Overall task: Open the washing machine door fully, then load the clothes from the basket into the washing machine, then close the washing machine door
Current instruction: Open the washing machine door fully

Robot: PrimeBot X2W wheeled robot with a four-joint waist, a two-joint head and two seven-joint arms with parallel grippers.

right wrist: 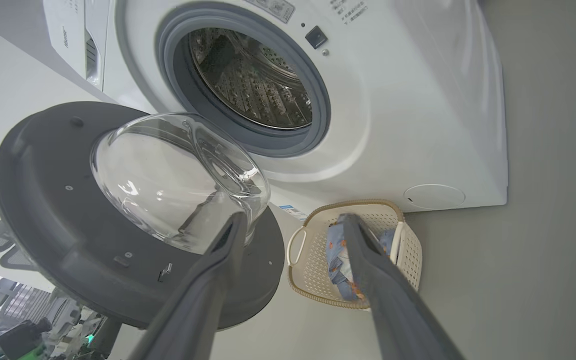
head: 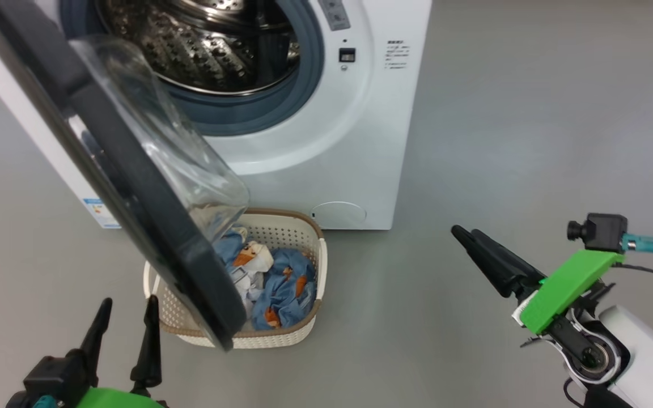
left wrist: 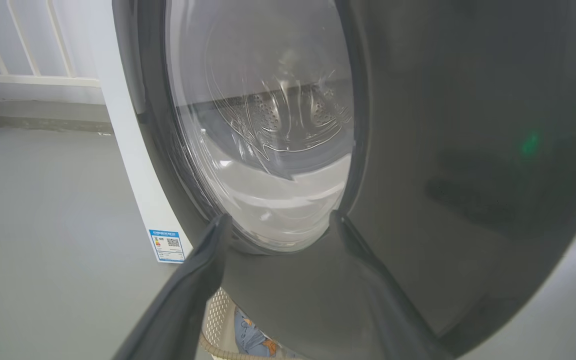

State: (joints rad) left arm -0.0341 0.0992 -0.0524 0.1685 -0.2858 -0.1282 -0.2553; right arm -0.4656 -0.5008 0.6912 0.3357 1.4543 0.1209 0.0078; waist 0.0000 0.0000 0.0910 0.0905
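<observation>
The door [head: 128, 181] overhangs the basket [head: 272, 340] (left tool [head: 128, 303] and right tool [head: 465, 232] gape, empty).

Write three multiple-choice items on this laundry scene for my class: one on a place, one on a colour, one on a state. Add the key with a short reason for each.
1. Where does the basket stand?
A. on the floor before the washing machine
B. on top of it
C. on a shelf

2. What is the main colour of the clothes?
A. red
B. black
C. light blue

3. How is the right gripper?
A. shut on a garment
B. open and empty
C. shut on the basket's handle

Key:
1 A, it sits on the grey floor below the open washing machine door.
2 C, blue fabric with orange prints lies in the basket.
3 B, its fingers stand apart, gripping nothing.
</observation>
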